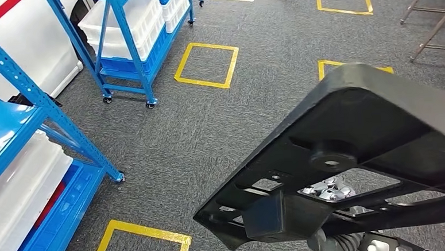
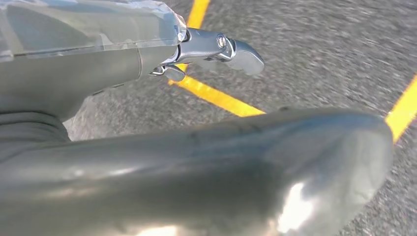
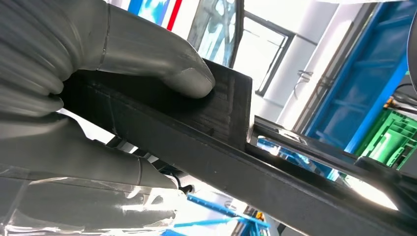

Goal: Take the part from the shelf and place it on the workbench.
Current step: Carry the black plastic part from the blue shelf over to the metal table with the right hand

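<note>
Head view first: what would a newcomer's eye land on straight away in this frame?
A big black plastic part fills the lower right of the head view, held up over grey carpet; the right wrist view shows the right robot hand gripping its edge. Next come the blue shelves with white bins at left, and the yellow tape squares on the floor.

Right hand [image 3: 98, 98]: matte grey ribbed cover, thick grey thumb with a paler rounded tip, clear glossy film over its lower part. Polished silver metal fingers [image 1: 324, 189], grey ribbed wrist segment beneath.
Left hand [image 2: 147, 123]: smooth grey glossy thumb, clear film over the grey shell, bright metal fingers [image 2: 231, 49] with a small round screw.
</note>
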Controlling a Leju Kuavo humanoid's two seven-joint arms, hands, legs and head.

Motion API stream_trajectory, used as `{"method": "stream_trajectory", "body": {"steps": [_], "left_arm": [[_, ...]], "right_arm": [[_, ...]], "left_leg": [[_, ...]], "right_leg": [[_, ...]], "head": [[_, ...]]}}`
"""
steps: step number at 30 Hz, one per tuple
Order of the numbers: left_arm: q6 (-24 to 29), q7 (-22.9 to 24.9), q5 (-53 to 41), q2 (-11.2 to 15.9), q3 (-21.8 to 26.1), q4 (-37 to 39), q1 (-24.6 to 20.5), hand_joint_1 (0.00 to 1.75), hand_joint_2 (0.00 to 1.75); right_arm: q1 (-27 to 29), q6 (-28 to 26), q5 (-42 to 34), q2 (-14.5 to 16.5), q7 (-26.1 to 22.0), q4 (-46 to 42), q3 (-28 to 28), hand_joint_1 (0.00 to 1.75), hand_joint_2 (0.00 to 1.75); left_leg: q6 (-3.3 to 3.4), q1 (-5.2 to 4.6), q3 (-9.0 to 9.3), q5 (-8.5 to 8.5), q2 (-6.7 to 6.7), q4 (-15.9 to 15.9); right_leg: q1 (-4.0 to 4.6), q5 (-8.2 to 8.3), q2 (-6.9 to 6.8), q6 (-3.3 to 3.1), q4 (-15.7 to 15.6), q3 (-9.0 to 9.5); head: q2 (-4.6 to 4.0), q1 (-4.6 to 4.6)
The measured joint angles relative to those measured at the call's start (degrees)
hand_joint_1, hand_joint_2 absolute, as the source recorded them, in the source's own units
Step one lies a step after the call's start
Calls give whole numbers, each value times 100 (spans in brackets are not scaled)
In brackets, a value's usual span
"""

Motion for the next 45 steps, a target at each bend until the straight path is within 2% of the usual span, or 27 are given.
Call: {"method": "stream_trajectory", "body": {"steps": [2,3,5,7,9,11,12,13,14,16,18,20,22,23,25,27,28,29,31,33,35,36,38,40,42,43,45], "left_arm": [[-16,-7,35,-1,31,0,-4,0,0],[-22,-8,51,-2,46,0,-12,0,0],[-21,-15,75,-2,80,-1,-30,0,0],[23,-30,97,-3,119,-3,-40,0,0],[145,-32,109,-3,160,-4,-38,0,0],[272,-19,109,-3,196,-4,-34,0,0],[276,-23,107,-4,207,-4,-34,0,0],[226,-33,103,-5,214,-4,-37,0,0],[133,-46,99,-7,217,-4,-40,0,0],[-66,-59,86,-19,227,-4,-45,0,0],[-156,-51,57,-38,238,-4,-45,0,0],[-163,-22,13,-58,242,-4,-45,0,0],[-155,21,-19,-78,241,-4,-47,0,0],[-150,47,-29,-86,242,-4,-44,0,0],[-139,104,-39,-94,249,-4,-24,0,0],[-131,164,-44,-93,257,-4,5,0,0],[-127,195,-45,-95,260,-4,15,0,0],[-118,233,-52,-96,263,-4,22,0,0],[-68,341,-85,-104,266,-4,31,0,0],[15,464,-145,-114,267,-3,35,0,0],[82,573,-204,-119,267,-2,24,0,0],[107,626,-227,-119,267,-2,20,0,0],[144,718,-272,-109,267,-2,30,0,0],[152,766,-315,-91,267,-2,58,0,0],[124,768,-360,-78,267,-2,84,0,0],[99,745,-376,-74,267,-2,91,0,0],[33,670,-413,-78,267,-2,92,0,0]], "right_arm": [[5,42,6,2,-9,-1,-20,171,175],[8,51,12,4,-11,-2,-33,171,175],[12,50,33,7,-15,-3,-64,171,175],[9,41,61,7,-16,-4,-86,171,175],[7,28,84,7,-17,-3,-90,171,175],[21,11,107,7,-17,-2,-90,171,175],[32,-7,122,7,-17,-2,-89,171,175],[42,-29,143,7,-17,-2,-89,171,175],[54,-50,171,7,-17,-5,-88,171,175],[72,-74,234,7,-17,-30,-87,171,175],[86,-104,298,10,-18,-69,-83,171,175],[121,-160,368,20,-18,-111,-73,171,175],[164,-230,438,31,-19,-156,-52,171,175],[176,-266,468,38,-20,-174,-34,171,175],[205,-337,516,51,-20,-187,23,171,175],[264,-383,555,57,-19,-190,90,171,175],[295,-404,565,57,-18,-190,128,171,175],[320,-427,580,59,-17,-189,172,171,175],[344,-478,641,69,-18,-167,288,171,175],[342,-549,712,79,-14,-107,423,171,175],[336,-657,713,74,-11,-33,525,171,175],[334,-706,689,66,-11,-3,555,171,175],[325,-779,636,33,-13,45,601,171,175],[338,-843,622,2,-15,81,650,171,175],[394,-913,650,-15,-15,126,709,171,175],[426,-940,669,-20,-15,149,745,171,175],[462,-968,691,-26,-14,189,813,171,175]], "left_leg": [[20,11,206,154,-199,-470],[42,0,217,127,-240,-496],[102,-22,222,154,-133,-522],[167,-19,244,176,-7,-562],[213,-28,255,177,125,-581],[233,-49,257,160,263,-580],[235,-56,264,150,332,-580],[233,-63,279,136,395,-580],[228,-67,303,118,454,-581],[201,-81,355,82,550,-588],[154,-84,387,60,640,-611],[100,-86,426,40,749,-654],[58,-80,430,-65,640,-554],[46,-77,347,-193,504,-340],[38,-61,-3,-516,247,373],[25,-60,-325,-612,185,884],[20,-57,-359,-496,178,854],[15,-51,-284,-282,159,601],[9,-27,-3,109,-4,-140],[39,-26,152,214,-130,-512],[106,-46,162,212,-70,-528],[139,-47,169,227,-19,-542],[201,-36,178,250,88,-577],[237,-50,180,247,197,-588],[248,-67,182,230,321,-588],[246,-72,189,219,381,-588],[233,-78,224,191,492,-588]], "right_leg": [[-8,-39,117,62,97,-57],[-15,-38,165,94,118,-88],[-36,-25,224,153,129,-126],[-28,-134,-14,207,309,-221],[-28,-435,-334,253,900,-517],[-55,-672,-414,278,1556,-872],[-63,-651,-422,279,1665,-942],[-66,-524,-435,269,1553,-896],[-60,-321,-471,246,1231,-734],[9,-24,-716,165,454,-330],[100,23,-884,85,107,-165],[123,39,-777,31,43,-149],[88,83,-651,-16,-78,-72],[65,104,-588,-39,-131,-29],[54,105,-462,-75,-146,0],[56,88,-310,-83,-125,7],[54,76,-231,-77,-108,12],[47,57,-153,-64,-82,17],[38,-1,-11,-14,13,3],[32,-37,105,49,89,-46],[18,-29,196,102,101,-86],[14,-38,178,125,120,-96],[15,-209,-43,181,381,-219],[-3,-560,-326,238,1058,-552],[-39,-746,-412,265,1645,-861],[-48,-687,-427,265,1666,-881],[-37,-322,-503,229,1065,-578]], "head": [[0,3],[0,4],[0,5],[-1,16],[-1,28],[0,29],[0,28],[0,28],[0,28],[0,28],[0,29],[0,30],[0,22],[0,19],[0,15],[0,14],[0,15],[0,15],[0,15],[0,18],[0,19],[0,20],[0,37],[0,54],[0,54],[0,53],[0,54]]}}
